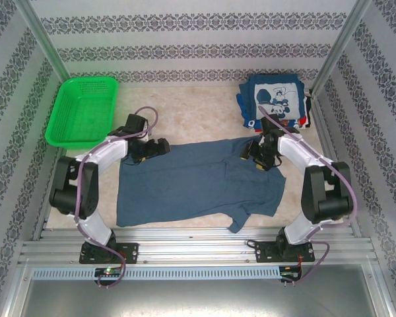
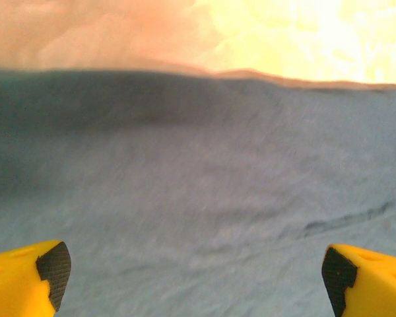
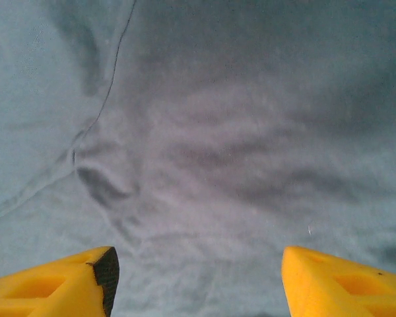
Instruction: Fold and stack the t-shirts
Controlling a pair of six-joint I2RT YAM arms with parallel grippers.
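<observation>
Left gripper (image 2: 195,274) and right gripper (image 3: 198,281), both spread wide, I see poised over far corners of the slate-blue shirt (image 1: 198,188).

Slate-blue t-shirt (image 1: 185,185), navy mouse-print t-shirts (image 1: 277,99) (red-white bits), green basket (image 1: 82,112)

A green plastic mesh basket (image 1: 82,111) sits at the far left corner of a pale, marbled worktop (image 1: 185,109). Wallpaper with dark floral bands (image 1: 185,23) lines the enclosure; aluminium rails (image 1: 198,249) run along the near edge.
</observation>
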